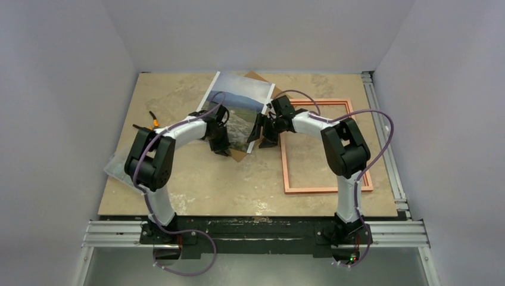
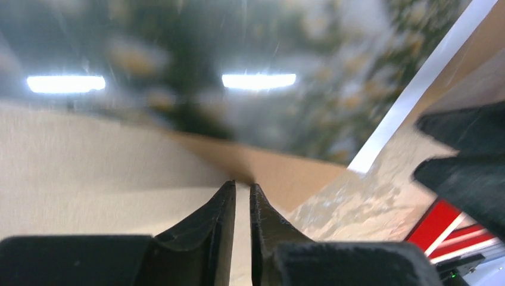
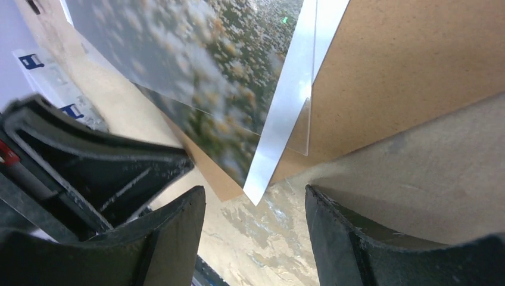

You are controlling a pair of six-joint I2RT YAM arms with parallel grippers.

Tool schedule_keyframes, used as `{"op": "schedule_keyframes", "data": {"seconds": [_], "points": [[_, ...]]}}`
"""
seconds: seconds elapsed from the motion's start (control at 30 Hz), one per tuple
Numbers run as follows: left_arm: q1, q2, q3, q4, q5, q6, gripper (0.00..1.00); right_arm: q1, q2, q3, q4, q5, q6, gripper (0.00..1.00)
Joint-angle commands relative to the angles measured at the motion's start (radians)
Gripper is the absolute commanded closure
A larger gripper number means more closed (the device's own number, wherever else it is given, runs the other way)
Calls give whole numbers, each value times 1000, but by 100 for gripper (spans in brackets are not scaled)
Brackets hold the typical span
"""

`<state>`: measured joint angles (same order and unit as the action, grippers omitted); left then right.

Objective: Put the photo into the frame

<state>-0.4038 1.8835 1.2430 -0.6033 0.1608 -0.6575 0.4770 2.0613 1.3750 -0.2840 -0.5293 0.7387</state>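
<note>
Overall, white walls [image 1: 65, 89] enclose a beige mottled desk [image 1: 196, 190]. The large landscape paper photo [image 1: 241, 98] lies far-centre on a brown board [image 1: 238, 156]; the thin pale-orange rectangular frame [image 1: 324, 189] lies flat to the right. The left hand [image 1: 221, 149] is nearly closed, the right hand [image 1: 262, 140] wide.

Glossy paper photo [image 1: 244, 98], matt cardboard board [image 3: 405, 65]

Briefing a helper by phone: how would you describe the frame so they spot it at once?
On the beige table, look at the right half. The frame lies there, a thin reddish-orange rectangle; unlike the photo and brown board left of it, bare table shows through its middle.
</note>
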Motion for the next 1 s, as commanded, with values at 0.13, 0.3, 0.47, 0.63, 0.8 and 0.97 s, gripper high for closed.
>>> {"op": "schedule_keyframes", "data": {"seconds": [0.13, 0.3, 0.47, 0.63, 0.8, 0.97], "points": [[75, -295, -238, 176, 153, -32, 63, 18, -37, 210, -151, 185, -140, 40], [178, -549, -392, 310, 289, -111, 36, 71, 73, 441, -261, 312, -204, 41], [190, -802, -362, 216, 231, -104, 16, 156, 210, 665, -377, 496, -272, 41], [191, -1025, -313, 130, 126, -82, 1, 211, 329, 819, -445, 687, -340, 41], [192, -1132, -273, 85, 67, -62, 0, 283, 395, 843, -469, 851, -405, 39], [192, -1148, -248, 32, 25, -65, 0, 320, 372, 714, -458, 816, -407, 38]]}}
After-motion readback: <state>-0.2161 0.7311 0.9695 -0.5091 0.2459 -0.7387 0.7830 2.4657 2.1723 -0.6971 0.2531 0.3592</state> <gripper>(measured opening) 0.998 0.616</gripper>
